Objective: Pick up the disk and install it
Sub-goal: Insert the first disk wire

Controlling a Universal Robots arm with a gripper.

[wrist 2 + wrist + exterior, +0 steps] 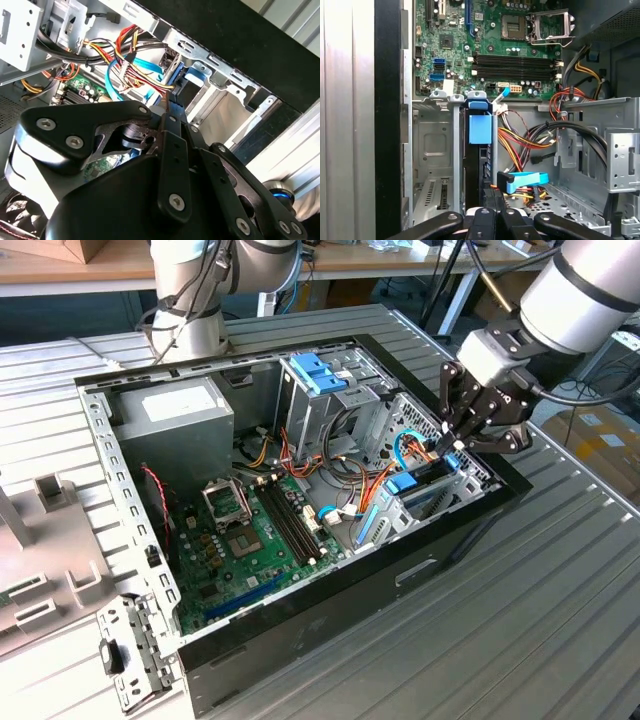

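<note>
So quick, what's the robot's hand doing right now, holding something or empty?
Hand: closed, fingers pressed together at the disk, which stands on edge in its slot in the computer case. Whether they pinch it cannot be told.

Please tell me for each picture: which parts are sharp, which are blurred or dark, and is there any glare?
Exterior view: even light; the motherboard is sharp, with pale sheen on the ribbed table. Second wrist view: the gripper looms dark and soft up close, while the cables behind are clearer. First wrist view: the motherboard and the blue-railed disk standing in its bay are crisp; the linkage at the edge is blurred.
</note>
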